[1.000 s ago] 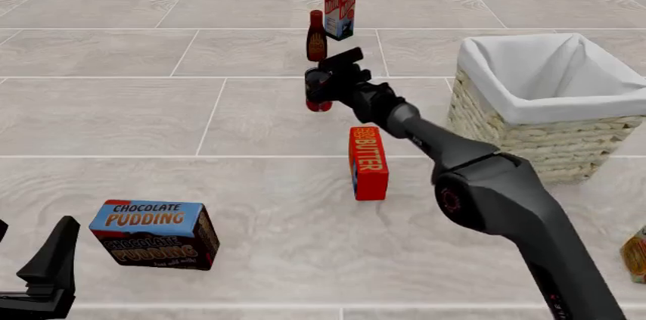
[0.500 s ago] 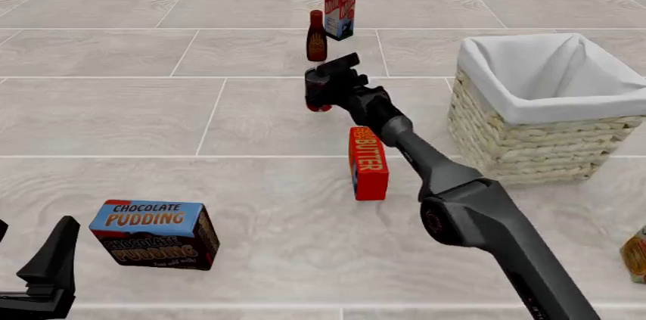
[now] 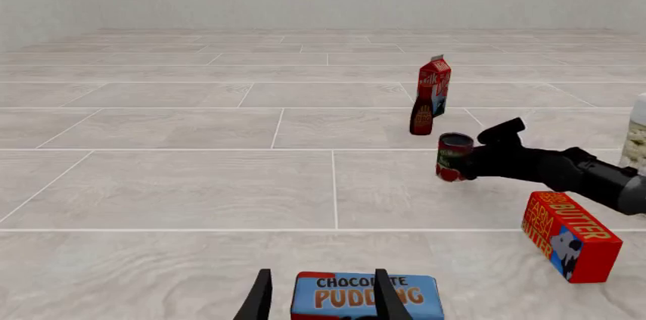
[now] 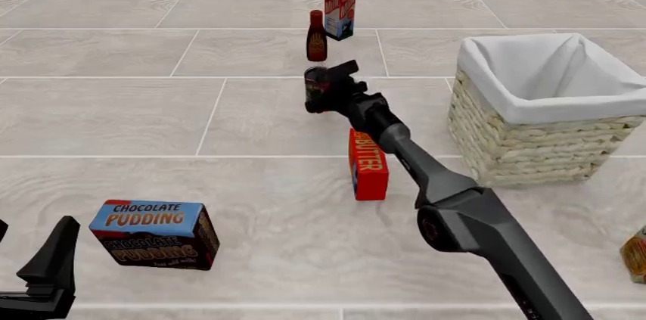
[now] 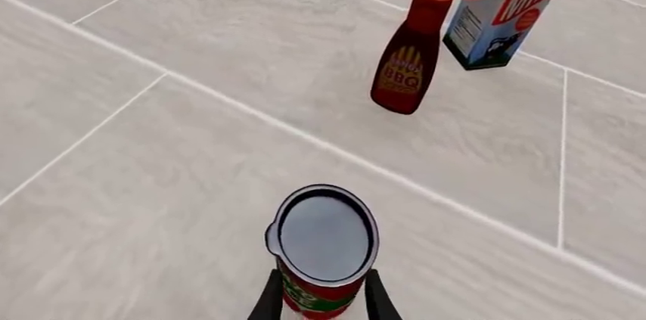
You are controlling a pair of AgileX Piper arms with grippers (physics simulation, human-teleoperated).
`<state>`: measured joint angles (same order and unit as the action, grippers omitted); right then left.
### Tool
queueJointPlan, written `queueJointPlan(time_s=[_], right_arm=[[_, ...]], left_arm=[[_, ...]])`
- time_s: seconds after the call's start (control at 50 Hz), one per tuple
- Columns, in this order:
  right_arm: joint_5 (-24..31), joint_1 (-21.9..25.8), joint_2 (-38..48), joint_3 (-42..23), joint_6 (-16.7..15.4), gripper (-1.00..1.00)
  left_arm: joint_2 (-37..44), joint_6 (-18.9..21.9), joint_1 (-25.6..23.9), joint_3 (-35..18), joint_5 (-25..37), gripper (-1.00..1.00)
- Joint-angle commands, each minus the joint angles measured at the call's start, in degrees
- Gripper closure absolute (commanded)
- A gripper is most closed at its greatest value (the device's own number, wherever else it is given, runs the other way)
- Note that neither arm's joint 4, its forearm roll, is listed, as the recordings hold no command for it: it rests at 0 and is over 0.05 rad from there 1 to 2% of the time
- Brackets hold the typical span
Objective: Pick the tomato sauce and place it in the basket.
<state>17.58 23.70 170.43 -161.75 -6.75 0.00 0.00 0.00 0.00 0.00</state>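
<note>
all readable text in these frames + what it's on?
"CHOCOLATE PUDDING": pudding box, front and top faces.
"BUTTER": butter box.
"Milk": milk carton; its small print is unreadable.
"BBQ": brown-red bottle.
Tomato sauce can held in the right gripper: label unreadable.

Legible print on four items. "CHOCOLATE PUDDING" in orange-yellow capitals on the blue top face of the pudding box (image 4: 154,234), repeated on its darker front face and again in the left wrist view (image 3: 367,296). "BUTTER" in yellow capitals down the red butter box (image 4: 368,163), readable likewise from the left wrist (image 3: 569,236). "Milk" in white on the red upper part of the milk carton (image 5: 507,8). "BBQ" on the yellow label of the brown-red bottle (image 5: 408,51). Print on the tomato sauce (image 5: 322,256) label illegible.
</note>
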Motion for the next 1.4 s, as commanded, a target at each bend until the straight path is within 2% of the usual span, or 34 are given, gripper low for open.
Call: queueJointPlan(time_s=[0.02,0.28,0.44,0.5,0.56,0.9,1.4], right_arm=[[-0.5,0.4,0.8,-0.3,1.0,1.00],[-0.6,1.5,0.2,-0.4,0.2,1.00],[-0.5,1.5,-1.8,0.9,-1.4,1.00],[-10.3,1.6,-12.0,20.3,-1.8,1.00],[-14.1,1.8,-17.0,28.5,-2.1,1.00],[-20.4,3.2,-30.1,45.8,-2.8,1.00],[-23.9,3.4,-44.0,60.7,-5.2,1.00]], left_arm=[[0.0,0.0,0.0,0.0,0.0,-1.00],[0.0,0.0,0.0,0.0,0.0,-1.00],[0.0,0.0,0.0,0.0,0.0,-1.00],[0.0,0.0,0.0,0.0,0.0,-1.00],[0.0,0.0,0.0,0.0,0.0,-1.00],[0.0,0.0,0.0,0.0,0.0,-1.00],[0.0,0.0,0.0,0.0,0.0,-1.00]])
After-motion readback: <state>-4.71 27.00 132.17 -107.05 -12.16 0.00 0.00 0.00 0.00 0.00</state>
